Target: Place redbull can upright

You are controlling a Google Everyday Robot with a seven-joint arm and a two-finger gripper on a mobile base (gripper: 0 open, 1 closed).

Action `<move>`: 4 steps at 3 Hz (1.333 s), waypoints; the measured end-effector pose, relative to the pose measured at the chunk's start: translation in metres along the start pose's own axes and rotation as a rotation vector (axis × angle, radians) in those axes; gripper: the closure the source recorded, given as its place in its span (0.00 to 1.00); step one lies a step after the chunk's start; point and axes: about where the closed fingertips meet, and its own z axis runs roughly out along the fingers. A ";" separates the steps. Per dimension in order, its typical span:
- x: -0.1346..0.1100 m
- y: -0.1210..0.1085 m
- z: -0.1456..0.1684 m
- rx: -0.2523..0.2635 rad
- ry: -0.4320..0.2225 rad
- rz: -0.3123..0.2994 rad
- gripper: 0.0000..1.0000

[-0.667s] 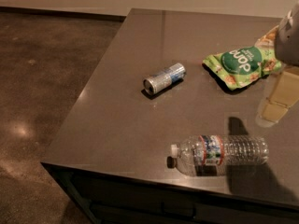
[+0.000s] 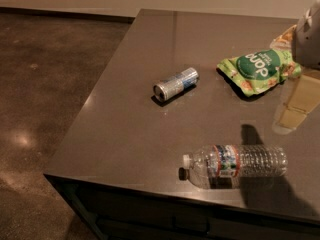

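1. Redbull can (image 2: 175, 83): lies on its side mid-counter (image 2: 125, 134), nearer the left edge. Its long axis runs diagonally, with the silver top facing the front-left corner.
2. Gripper (image 2: 296, 104): at the right edge, poised above the surface. Released or clenched: released. No item visibly carried.
3. Governing relation: the can lies well apart from the gripper, to its left. The reach likely runs leftward, closing across the can's narrow width.
4. Green snack bag (image 2: 257, 70): flat, between can and gripper, just beside the gripper.
5. Water bottle (image 2: 235, 165): on its side along the front edge, cap pointing left.
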 end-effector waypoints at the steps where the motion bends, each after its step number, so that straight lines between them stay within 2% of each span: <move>1: -0.022 -0.010 0.011 0.021 -0.036 -0.084 0.00; 2: -0.050 -0.030 0.028 0.030 -0.077 -0.201 0.00; 4: -0.097 -0.074 0.069 -0.007 -0.082 -0.475 0.00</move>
